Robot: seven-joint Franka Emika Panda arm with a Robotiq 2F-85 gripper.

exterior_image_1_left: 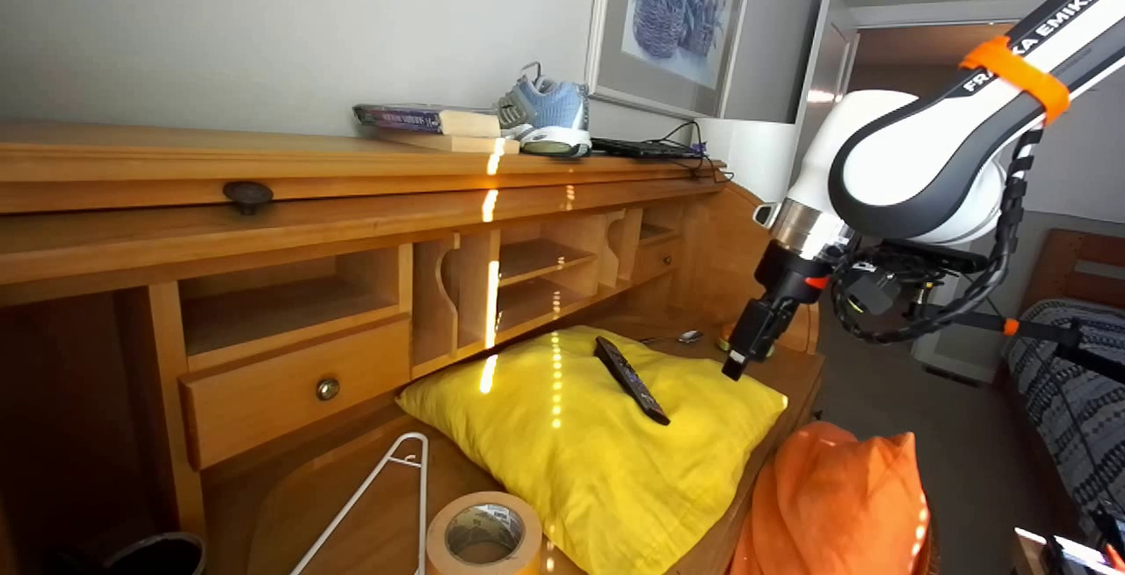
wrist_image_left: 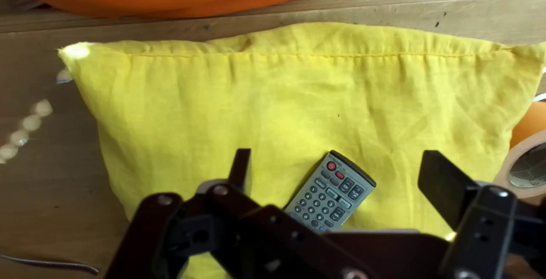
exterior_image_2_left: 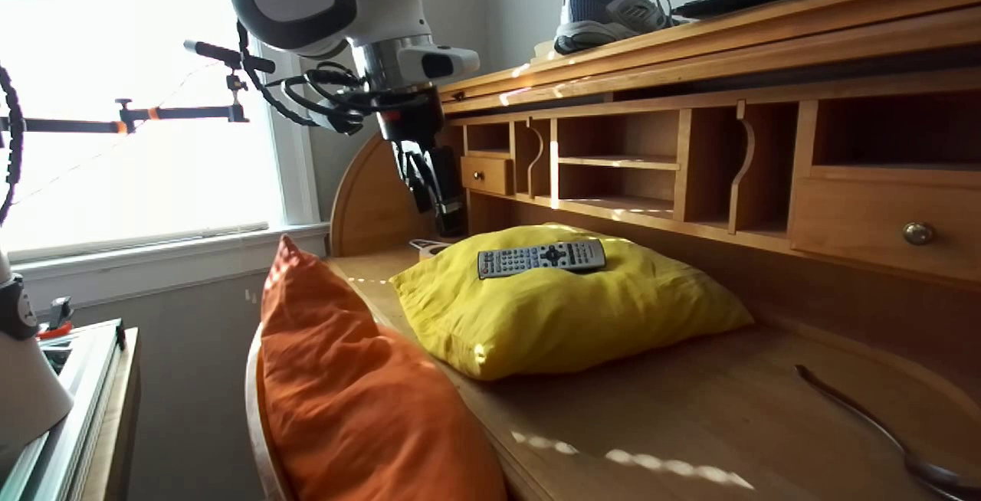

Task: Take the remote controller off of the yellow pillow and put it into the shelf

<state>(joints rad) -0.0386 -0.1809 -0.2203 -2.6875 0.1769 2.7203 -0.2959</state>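
Jaws stand wide apart, holding nothing; in my wrist view the remote (wrist_image_left: 330,193) shows between them, one end hidden behind them. In both exterior views I see a gap from the jaws to the remote, which lies keys up on the yellow pillow (exterior_image_2_left: 582,313); that rests on the desk (exterior_image_2_left: 690,417), and at its back I have the shelf (exterior_image_2_left: 617,163)

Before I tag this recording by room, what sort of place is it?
Probably a bedroom in someone's home, judging by the bed, the wooden desk and the framed flower picture.
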